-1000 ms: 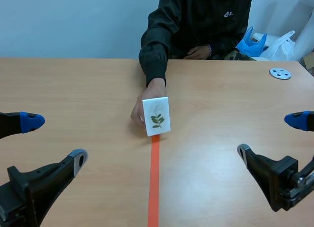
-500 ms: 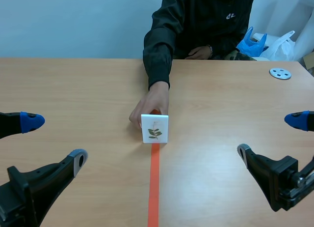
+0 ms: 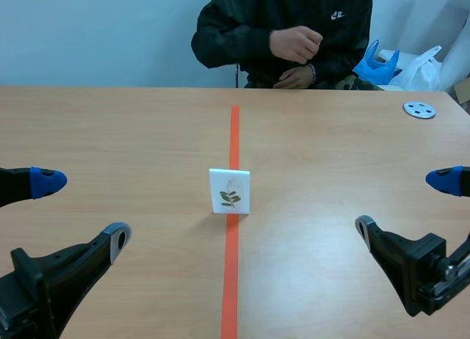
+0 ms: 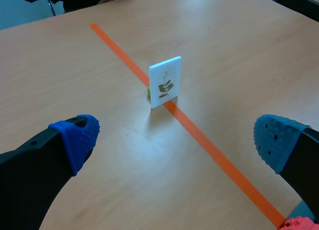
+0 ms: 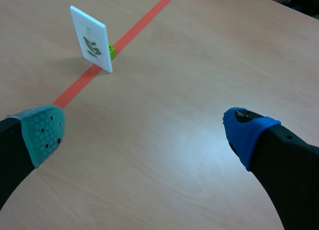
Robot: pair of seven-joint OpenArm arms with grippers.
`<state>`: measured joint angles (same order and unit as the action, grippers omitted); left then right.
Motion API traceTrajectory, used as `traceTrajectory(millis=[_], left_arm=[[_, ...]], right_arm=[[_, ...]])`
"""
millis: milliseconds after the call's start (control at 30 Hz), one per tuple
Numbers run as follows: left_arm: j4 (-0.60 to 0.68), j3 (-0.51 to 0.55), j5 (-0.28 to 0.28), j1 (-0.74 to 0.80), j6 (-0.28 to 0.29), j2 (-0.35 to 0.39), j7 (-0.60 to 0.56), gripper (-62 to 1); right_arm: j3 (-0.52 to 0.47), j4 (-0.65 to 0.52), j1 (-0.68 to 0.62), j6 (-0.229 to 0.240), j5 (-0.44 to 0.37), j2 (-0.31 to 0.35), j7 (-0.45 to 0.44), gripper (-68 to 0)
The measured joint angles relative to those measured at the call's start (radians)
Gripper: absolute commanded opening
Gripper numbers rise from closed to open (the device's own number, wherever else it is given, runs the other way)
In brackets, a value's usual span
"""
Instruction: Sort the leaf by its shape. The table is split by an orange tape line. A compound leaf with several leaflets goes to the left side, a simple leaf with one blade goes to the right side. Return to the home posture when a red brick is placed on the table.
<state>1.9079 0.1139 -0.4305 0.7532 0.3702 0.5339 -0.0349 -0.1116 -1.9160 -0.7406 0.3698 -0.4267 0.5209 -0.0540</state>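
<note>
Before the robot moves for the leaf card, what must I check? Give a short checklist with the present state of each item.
1. Leaf card stands upright on the orange tape line, nothing gripping it: ok.
2. Leaf shape readable: several leaflets on one stem, so compound, goes left: ok.
3. Person's hand is at the chest, away from the card: ok.
4. Left gripper open, short of the card: ok.
5. Right gripper open, short of the card: ok.
6. Red brick: none in the scene view; a red studded piece shows beside the left gripper's finger: cannot tell.
</note>
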Motion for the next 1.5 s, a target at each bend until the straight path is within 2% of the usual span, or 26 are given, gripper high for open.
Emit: traceTrajectory(millis=[133, 200, 400, 600, 733, 1033, 1200, 1500], left_arm=[[0.0, 0.0, 0.0, 0.0, 0.0, 0.0, 0.0, 1.4], [0.0, 0.0, 0.0, 0.0, 0.0, 0.0, 0.0, 1.4], [0.0, 0.0, 0.0, 0.0, 0.0, 0.0, 0.0, 1.4], [0.0, 0.0, 0.0, 0.0, 0.0, 0.0, 0.0, 1.4], [0.0, 0.0, 0.0, 0.0, 0.0, 0.0, 0.0, 1.4], [0.0, 0.0, 0.0, 0.0, 0.0, 0.0, 0.0, 1.4], [0.0, 0.0, 0.0, 0.0, 0.0, 0.0, 0.0, 1.4], [0.0, 0.0, 0.0, 0.0, 0.0, 0.0, 0.0, 1.4]], right_arm=[[0.0, 0.0, 0.0, 0.0, 0.0, 0.0, 0.005, 0.4], [0.0, 0.0, 0.005, 0.001, 0.0, 0.0, 0.037, 0.4], [0.019, 0.033, 0.103, 0.0, 0.0, 0.0, 0.089, 0.4], [0.163, 0.159, 0.227, 0.023, 0.003, 0.0, 0.09, 0.4], [0.268, 0.261, 0.33, 0.023, 0.037, -0.005, 0.085, 0.4], [0.427, 0.548, 0.593, 0.039, 0.107, -0.145, 0.052, 0.4], [0.513, 0.706, 0.718, 0.042, 0.185, -0.23, -0.002, 0.4], [0.583, 0.903, 0.893, 0.037, 0.295, -0.353, -0.041, 0.4]])
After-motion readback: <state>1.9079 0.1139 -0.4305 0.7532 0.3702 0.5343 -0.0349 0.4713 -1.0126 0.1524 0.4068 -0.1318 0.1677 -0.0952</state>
